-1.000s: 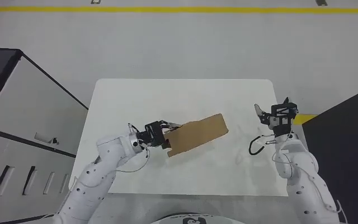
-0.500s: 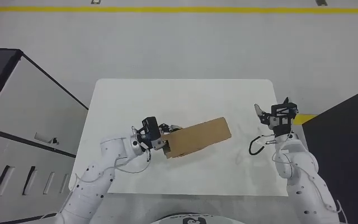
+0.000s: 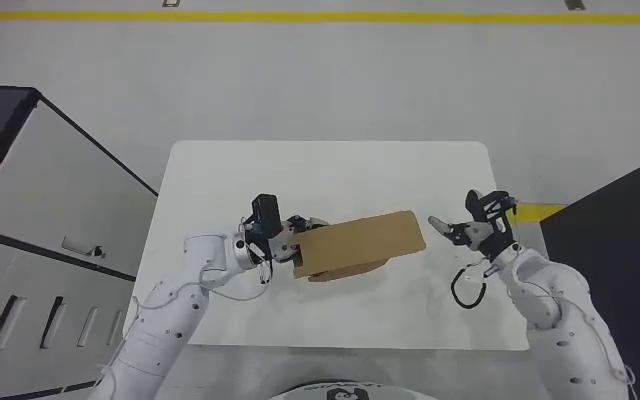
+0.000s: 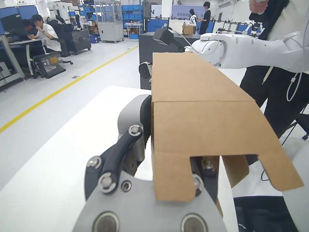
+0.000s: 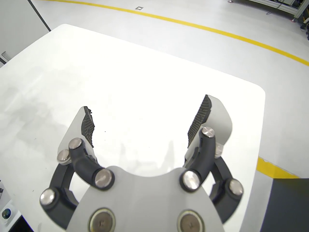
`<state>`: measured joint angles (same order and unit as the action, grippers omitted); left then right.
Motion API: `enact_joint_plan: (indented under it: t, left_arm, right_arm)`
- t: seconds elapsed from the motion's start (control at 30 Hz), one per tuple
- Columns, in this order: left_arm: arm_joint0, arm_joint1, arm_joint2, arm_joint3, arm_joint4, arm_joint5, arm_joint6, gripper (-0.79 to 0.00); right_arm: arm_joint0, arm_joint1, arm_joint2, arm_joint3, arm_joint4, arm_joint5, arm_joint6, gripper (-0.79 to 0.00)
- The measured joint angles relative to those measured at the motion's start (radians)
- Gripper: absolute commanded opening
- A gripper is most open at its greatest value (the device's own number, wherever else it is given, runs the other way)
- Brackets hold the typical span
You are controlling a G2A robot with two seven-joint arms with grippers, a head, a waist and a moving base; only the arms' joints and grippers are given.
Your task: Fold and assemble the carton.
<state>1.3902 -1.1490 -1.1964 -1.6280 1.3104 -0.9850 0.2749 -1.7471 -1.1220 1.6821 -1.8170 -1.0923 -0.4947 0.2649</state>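
The plain brown carton, a long sleeve with one crease across and notched flaps at its left end, is at the counter's middle. The left jaws clench that flap end; the right jaws gape released just off its right end.

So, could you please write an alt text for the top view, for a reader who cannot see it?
The left gripper holds a brown cardboard carton by one end over the middle of a white table. The right gripper is open, close to the carton's other end.
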Motion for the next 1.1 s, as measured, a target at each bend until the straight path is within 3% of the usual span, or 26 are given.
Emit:
enact_joint_plan:
  t: [0.13,0.2,0.47,0.67,0.97,1.1]
  left_arm:
    - [0.005,-0.001,0.007,0.001,-0.028,0.008,0.0,-0.785]
    - [-0.003,-0.001,0.013,0.011,-0.054,-0.003,0.0,-0.785]
    - [-0.035,0.0,0.038,0.033,-0.101,-0.027,0.007,-0.785]
    - [-0.049,0.003,0.047,0.037,-0.12,-0.027,-0.004,-0.785]
    - [-0.047,0.002,0.053,0.025,-0.128,-0.007,-0.02,-0.785]
    - [-0.052,0.001,0.065,0.023,-0.158,-0.007,-0.041,-0.785]
  right_arm:
    - [-0.002,-0.002,-0.012,0.017,0.017,-0.017,0.012,0.0]
    - [0.018,0.001,-0.017,0.056,0.122,-0.067,0.101,0.0]
    - [0.164,0.036,-0.017,0.159,0.776,-0.074,0.728,0.0]
    - [0.236,0.054,-0.031,0.219,1.041,0.026,1.024,0.0]
    - [0.228,0.051,-0.044,0.227,1.045,0.03,1.003,0.0]
    - [0.258,0.056,-0.084,0.277,1.168,0.073,1.1,0.0]
